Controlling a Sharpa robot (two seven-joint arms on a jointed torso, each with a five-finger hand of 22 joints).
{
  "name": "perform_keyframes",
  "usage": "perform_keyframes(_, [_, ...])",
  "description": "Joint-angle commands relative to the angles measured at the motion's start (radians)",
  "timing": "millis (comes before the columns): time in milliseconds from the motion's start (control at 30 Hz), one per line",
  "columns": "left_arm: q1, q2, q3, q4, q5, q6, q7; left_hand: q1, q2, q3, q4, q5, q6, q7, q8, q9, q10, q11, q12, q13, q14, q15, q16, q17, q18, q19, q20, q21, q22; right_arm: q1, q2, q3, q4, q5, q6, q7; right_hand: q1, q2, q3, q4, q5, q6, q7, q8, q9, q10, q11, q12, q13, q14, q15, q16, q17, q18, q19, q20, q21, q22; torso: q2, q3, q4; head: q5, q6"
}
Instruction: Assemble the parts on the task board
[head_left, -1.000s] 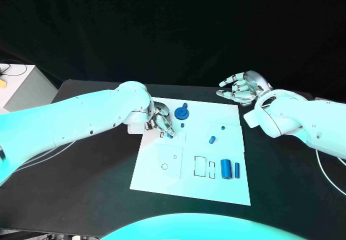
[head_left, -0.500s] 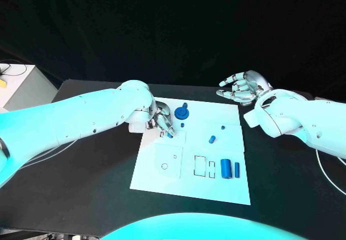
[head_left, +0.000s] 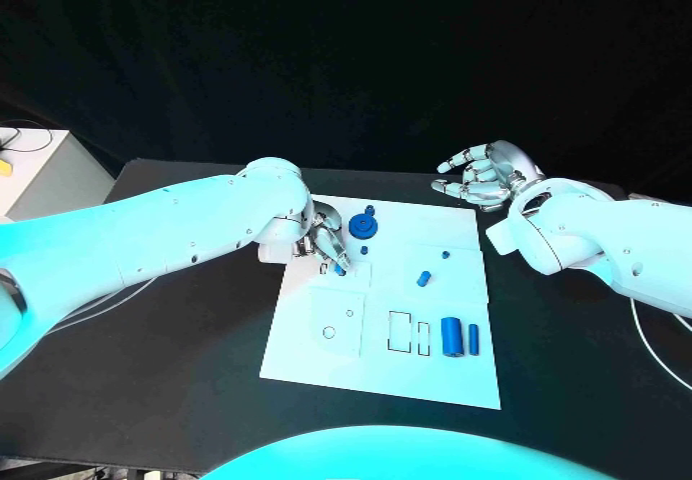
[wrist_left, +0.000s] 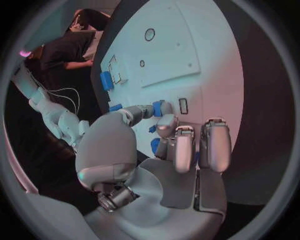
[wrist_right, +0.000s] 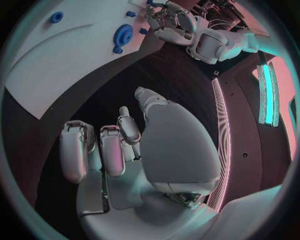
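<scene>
Board (head_left: 433, 375) white, mid-table (head_left: 173, 400). Left hand (head_left: 320, 243) over board's far-left corner, small blue part (wrist_left: 157, 108) pinched at fingertips. Blue gear (head_left: 364, 226) just beside. Right hand (head_left: 483, 175) off board, fingers curled, holding nothing. Black backdrop.

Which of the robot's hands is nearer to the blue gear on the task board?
Left. The left hand is right beside the blue gear, over the task board. The right hand hovers off the board's far corner.

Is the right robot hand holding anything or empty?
Empty. The right robot hand hovers beyond the white task board's far edge, silver fingers curled loosely apart; the right wrist view shows nothing in the palm.
</scene>
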Motion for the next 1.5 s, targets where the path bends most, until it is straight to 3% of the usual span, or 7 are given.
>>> perform_keyframes(33, [-0.013,0.011,-0.011,-0.003,-0.006,0.017,-0.009,-0.003,0.015,0.197,-0.2,-0.005,0.008,-0.013,0.006,0.002,0.004,-0.007,-0.006,-0.002,0.106,-0.01,0.003,0.263,-0.016,0.005,-0.002,0.005,0.038,-0.001,0.0,0.0,0.002,-0.008,0.012,0.006,-0.004,-0.003,-0.005,-0.001,0.005,-0.007,0.002,0.004,0.001,-0.003,-0.001,0.005,-0.001,0.051,0.003,-0.001,0.084,0.002,0.032,0.004,-0.003,0.164,0.0,-0.0006,0.0003,-0.001,0.0])
perform_keyframes(333, [-0.014,0.018,-0.014,-0.008,-0.001,0.007,-0.009,-0.026,0.049,0.146,-0.183,-0.028,0.019,-0.021,0.003,0.013,0.015,-0.013,-0.011,-0.014,0.106,-0.014,0.003,0.263,-0.016,0.006,-0.006,0.004,0.039,-0.001,-0.002,0.0,0.006,-0.008,0.012,0.007,-0.004,-0.003,-0.005,-0.001,0.005,-0.007,0.002,0.004,0.001,-0.003,-0.001,0.005,-0.001,0.051,0.003,-0.001,0.084,0.002,0.032,0.004,-0.003,0.164,0.0,-0.0009,0.0006,-0.003,0.0])
perform_keyframes(367, [-0.014,0.019,-0.014,-0.009,-0.001,0.006,-0.009,-0.028,0.052,0.137,-0.181,-0.03,0.024,-0.023,0.005,0.015,0.026,-0.014,0.006,0.014,0.106,-0.015,0.003,0.263,-0.016,0.006,-0.006,0.003,0.039,-0.001,-0.003,0.0,0.007,-0.008,0.012,0.007,-0.004,-0.003,-0.005,-0.001,0.005,-0.007,0.002,0.004,0.001,-0.003,-0.001,0.005,-0.001,0.051,0.003,-0.001,0.084,0.002,0.032,0.004,-0.003,0.164,0.0,-0.0009,0.0005,-0.003,0.0])
perform_keyframes(900, [-0.014,0.027,-0.02,-0.01,-0.002,0.008,-0.008,-0.018,0.051,0.122,-0.194,-0.028,0.026,-0.026,0.003,0.018,0.027,-0.017,0.008,0.019,0.106,-0.017,0.003,0.263,-0.016,0.007,-0.008,0.003,0.039,-0.001,-0.006,0.0,0.01,-0.008,0.012,0.007,-0.004,-0.003,-0.005,-0.001,0.005,-0.007,0.002,0.004,0.001,-0.003,-0.001,0.005,-0.001,0.051,0.003,-0.001,0.084,0.002,0.032,0.004,-0.003,0.164,0.0,-0.0011,0.0009,-0.006,-0.003])
perform_keyframes(1500, [-0.015,0.023,-0.029,-0.006,-0.009,0.007,-0.006,-0.001,0.065,0.132,-0.207,-0.017,0.033,-0.028,-0.002,0.02,0.035,-0.019,0.016,0.033,0.106,-0.019,0.003,0.263,-0.018,0.012,-0.01,0.006,0.047,-0.001,-0.009,0.0,0.014,-0.008,0.013,0.008,-0.004,-0.003,-0.005,-0.001,0.005,-0.007,0.002,0.004,0.001,-0.003,-0.001,0.005,-0.001,0.051,0.003,-0.001,0.084,0.002,0.032,0.004,-0.003,0.164,0.0,-0.0014,0.0005,-0.006,-0.007])
